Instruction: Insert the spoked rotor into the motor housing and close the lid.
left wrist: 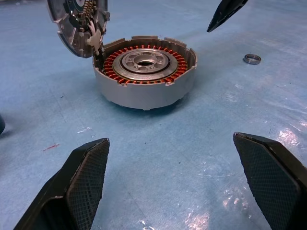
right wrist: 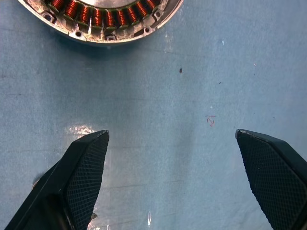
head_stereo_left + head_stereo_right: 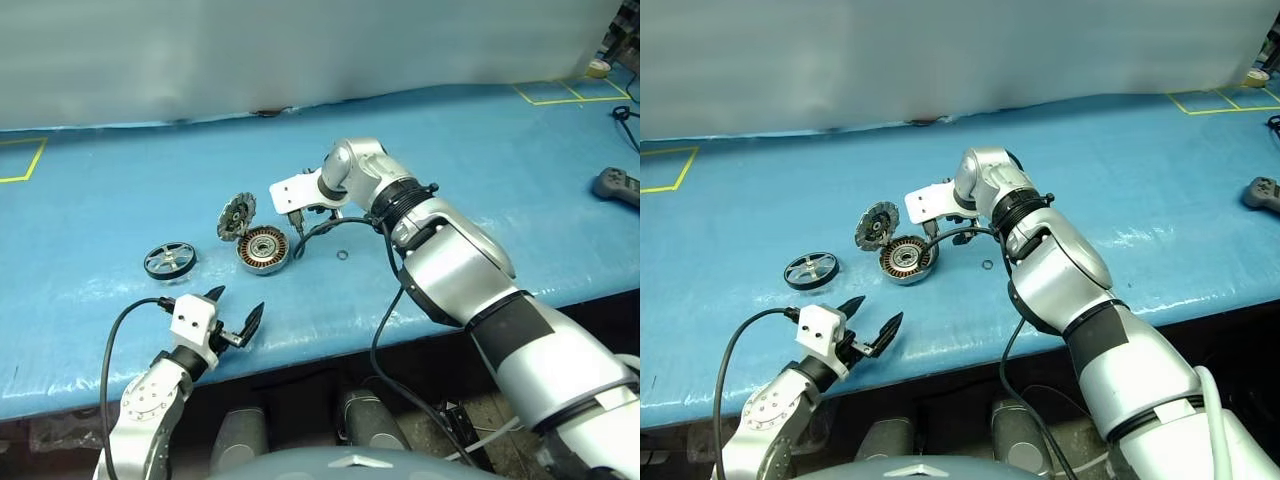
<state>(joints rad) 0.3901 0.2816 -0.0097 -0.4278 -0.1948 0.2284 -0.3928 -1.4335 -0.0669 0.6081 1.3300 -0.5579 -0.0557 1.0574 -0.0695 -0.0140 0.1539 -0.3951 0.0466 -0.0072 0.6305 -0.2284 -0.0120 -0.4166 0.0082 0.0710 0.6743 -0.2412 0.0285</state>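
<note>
Left eye view: motor housing (image 3: 264,250) on blue counter (image 3: 480,170), lid (image 3: 236,215) standing open; spoked rotor (image 3: 169,260) apart, leftward. Left claw (image 3: 236,314) and right claw (image 2: 175,177) both open, empty.

I am operating at a robotics lab bench: blue-covered table (image 3: 480,150) with yellow tape squares (image 3: 570,92), plain grey backdrop (image 3: 300,50), handheld controller (image 3: 616,185), tape roll (image 3: 598,68).

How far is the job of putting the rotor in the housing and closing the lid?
Done: the lid stands open. In hand: nothing; the right gripper hangs open beside the motor housing, the left gripper is open too. Left: the spoked rotor lies apart on the table; insert it, close lid.
</note>
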